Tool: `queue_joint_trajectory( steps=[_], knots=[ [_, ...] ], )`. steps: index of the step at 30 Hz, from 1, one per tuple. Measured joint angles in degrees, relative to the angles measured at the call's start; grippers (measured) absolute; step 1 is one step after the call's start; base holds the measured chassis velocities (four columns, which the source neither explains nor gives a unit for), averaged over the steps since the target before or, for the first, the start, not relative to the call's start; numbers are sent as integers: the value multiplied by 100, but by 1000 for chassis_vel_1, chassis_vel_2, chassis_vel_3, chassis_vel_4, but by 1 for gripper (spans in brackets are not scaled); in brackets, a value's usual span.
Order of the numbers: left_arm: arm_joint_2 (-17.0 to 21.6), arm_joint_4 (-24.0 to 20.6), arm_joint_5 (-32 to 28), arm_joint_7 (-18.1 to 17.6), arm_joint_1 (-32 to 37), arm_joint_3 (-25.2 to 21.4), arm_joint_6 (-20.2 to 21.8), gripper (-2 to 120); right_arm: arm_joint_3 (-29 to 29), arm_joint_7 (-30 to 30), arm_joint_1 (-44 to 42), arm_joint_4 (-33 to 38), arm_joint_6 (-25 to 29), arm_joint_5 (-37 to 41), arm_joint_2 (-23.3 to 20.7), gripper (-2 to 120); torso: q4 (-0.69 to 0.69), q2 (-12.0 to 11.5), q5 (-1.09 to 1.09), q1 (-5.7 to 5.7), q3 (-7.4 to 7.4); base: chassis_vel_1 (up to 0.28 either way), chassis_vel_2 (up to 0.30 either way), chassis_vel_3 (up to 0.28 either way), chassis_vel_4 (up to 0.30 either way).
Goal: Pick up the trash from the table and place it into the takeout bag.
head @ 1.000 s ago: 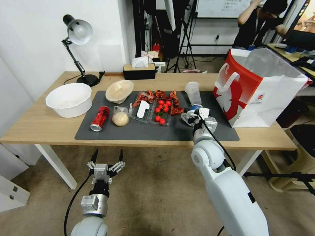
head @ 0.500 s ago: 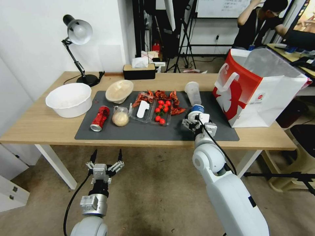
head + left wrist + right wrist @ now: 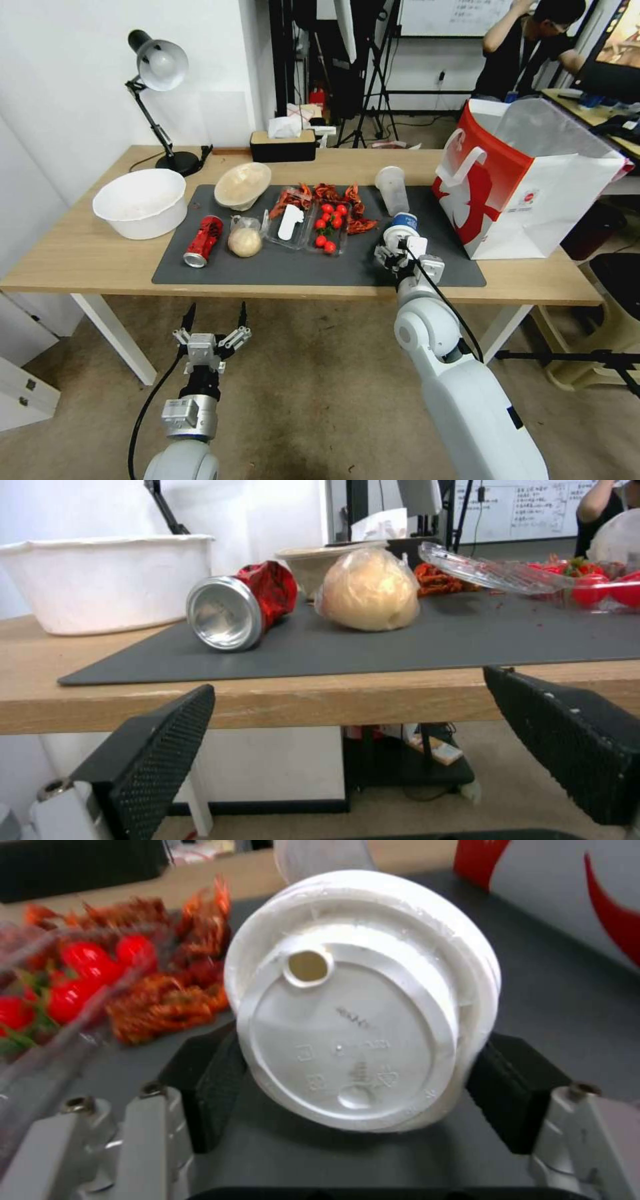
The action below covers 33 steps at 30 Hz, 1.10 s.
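From the head view: right gripper [image 3: 395, 252] low over the dark mat, at the white-lidded end of the blue paper cup [image 3: 393, 193] lying on the table [image 3: 87, 250], fingers there largely masked by the wrist, contact hard to judge; takeout bag [image 3: 527, 180] upright just beside, top corner cut off by the frame; crushed red can [image 3: 203, 240], bagged bun [image 3: 245, 240] and beige bowl [image 3: 243, 185] resting farther left on the mat; left gripper [image 3: 215, 319] parked below the table edge, fingers spread wide. From the left wrist: can end-on, bun beside it, bowl mostly hidden behind both (rim and part of the side showing). From the right wrist: cup lid between the two black pads [image 3: 208, 1087], pads bracketing it closely, actual touch impossible to tell.
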Motion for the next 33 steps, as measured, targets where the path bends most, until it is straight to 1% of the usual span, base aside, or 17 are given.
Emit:
queue_joint_trajectory(
  steps=[1, 2, 4, 5, 6, 9, 11, 13, 14, 17, 18, 21, 24, 26, 33],
  knots=[
    [2, 0, 2, -2, 0, 0, -5, 100, 32, -206, -59, 145, 173, -107, -65, 67, 0, 0, 0, 0, 0, 0, 0, 0, 0],
    [2, 0, 2, -2, 0, 0, -5, 100, 32, -206, -59, 145, 173, -107, -65, 67, 0, 0, 0, 0, 0, 0, 0, 0, 0],
    [5, -9, 2, -4, 4, -3, -6, 100, 82, -537, -123, 357, 362, -303, -187, 67, 0, 0, 0, 0, 0, 0, 0, 0, 0],
    [8, -22, 2, -6, 8, -7, -6, 100, 122, -843, -147, 526, 527, -440, -320, 67, -1, 0, 0, 0, 0, 0, 0, 0, 0],
    [8, -22, 2, -6, 8, -7, -6, 100, 122, -843, -147, 526, 527, -440, -320, 67, -1, 0, 0, 0, 0, 0, 0, 0, 0],
    [6, -48, -2, -9, 11, -27, -7, 100, 250, -1484, -25, 829, 960, -631, -697, 67, -1, 0, 0, 0, 0, 0, 0, 0, 0],
    [5, -56, -10, -10, 10, -38, -7, 100, 284, -1562, 36, 872, 1037, -641, -775, 67, 0, 1, 0, 0, 0, 0, 0, 0, 0],
    [12, -88, -38, -12, 10, -70, -6, 100, 377, -1568, 317, 953, 1144, -451, -1025, 67, 0, 1, 0, 0, 0, 0, 0, 0, 0],
    [12, -88, -38, -12, 10, -70, -6, 100, 377, -1568, 317, 953, 1144, -451, -1025, 67, 0, 1, 0, 0, 0, 0, 0, 0, 0],
    [27, -114, -69, -11, 23, -108, -4, 100, 523, -1526, 723, 930, 1236, -50, -1319, 67, 1, 1, -1, 0, 0, 0, 0, 0, 0],
    [27, -114, -69, -11, 23, -108, -4, 100, 523, -1526, 723, 930, 1236, -50, -1319, 67, 1, 1, -1, 0, 0, 0, 0, 0, 0],
    [18, -127, -81, -10, 44, -135, -7, 100, 725, -1594, 1058, 700, 1413, 153, -1550, 67, 1, 1, 1, 0, 0, 0, 0, 0, 0],
    [9, -132, -82, -11, 49, -142, -10, 100, 827, -1551, 1190, 605, 1421, 276, -1629, 67, 0, 1, 0, 0, 0, 0, 0, 0, 0],
    [7, -139, -82, -18, 55, -166, -12, 100, 1048, -1393, 1398, 378, 1334, 458, -1733, 67, 1, 1, 0, 1, 0, 0, 0, 0, 0],
    [53, -218, -129, -13, 92, -188, 37, 100, 1345, -1206, 1602, -15, 1233, 533, -1890, 67, 0, 1, 1, 0, 0, 0, 0, 0, 0]
  ],
)
